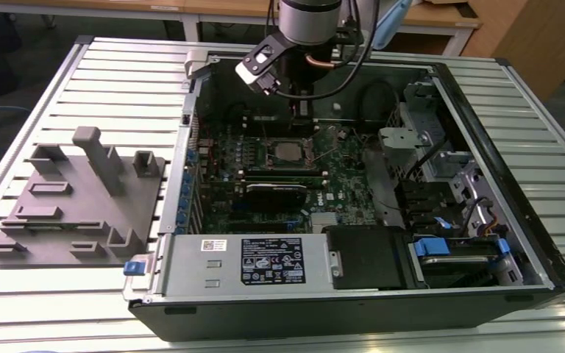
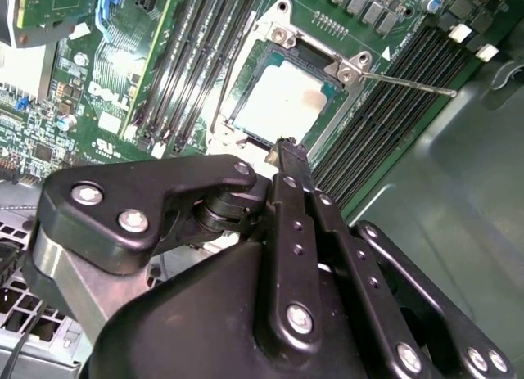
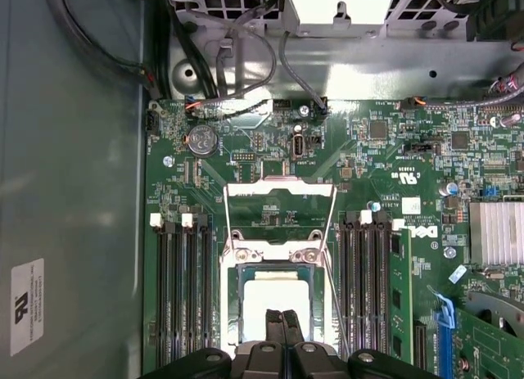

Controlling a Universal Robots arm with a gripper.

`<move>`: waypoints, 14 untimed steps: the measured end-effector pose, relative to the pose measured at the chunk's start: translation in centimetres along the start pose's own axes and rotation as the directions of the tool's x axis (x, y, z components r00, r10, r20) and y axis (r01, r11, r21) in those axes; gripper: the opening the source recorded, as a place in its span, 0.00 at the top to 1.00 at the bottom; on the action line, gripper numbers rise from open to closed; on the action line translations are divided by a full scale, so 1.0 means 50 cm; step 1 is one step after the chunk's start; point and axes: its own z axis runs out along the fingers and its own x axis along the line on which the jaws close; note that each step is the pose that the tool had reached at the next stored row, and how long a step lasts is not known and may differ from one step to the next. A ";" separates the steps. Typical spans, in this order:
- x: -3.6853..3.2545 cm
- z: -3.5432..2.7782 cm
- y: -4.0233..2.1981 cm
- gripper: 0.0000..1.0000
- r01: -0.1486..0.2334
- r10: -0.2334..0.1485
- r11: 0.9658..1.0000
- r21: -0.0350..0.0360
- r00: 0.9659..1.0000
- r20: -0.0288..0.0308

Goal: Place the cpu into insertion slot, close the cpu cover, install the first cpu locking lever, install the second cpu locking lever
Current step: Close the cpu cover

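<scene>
in the first wrist view the cpu (image 3: 274, 297) lies in the insertion slot (image 3: 231, 313), cpu cover (image 3: 278, 183) swung open, gripper (image 3: 282, 316) clenched empty right over it; a downward slip could shove it askew, jamming the cover.

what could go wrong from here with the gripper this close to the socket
1. The gripper hangs just above the cpu. A push down or sideways might shift the chip in the insertion slot.
2. The cpu cover looks swung open, and a thin locking lever sticks out beside the socket. The gripper could snag either one.
</scene>
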 end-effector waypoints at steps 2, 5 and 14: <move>0.000 0.000 0.000 0.90 0.000 0.000 1.000 0.000 1.000 0.000; 0.000 0.000 0.001 0.90 0.000 0.000 1.000 0.000 1.000 0.000; 0.000 0.000 0.007 0.90 0.000 0.000 1.000 0.000 1.000 0.000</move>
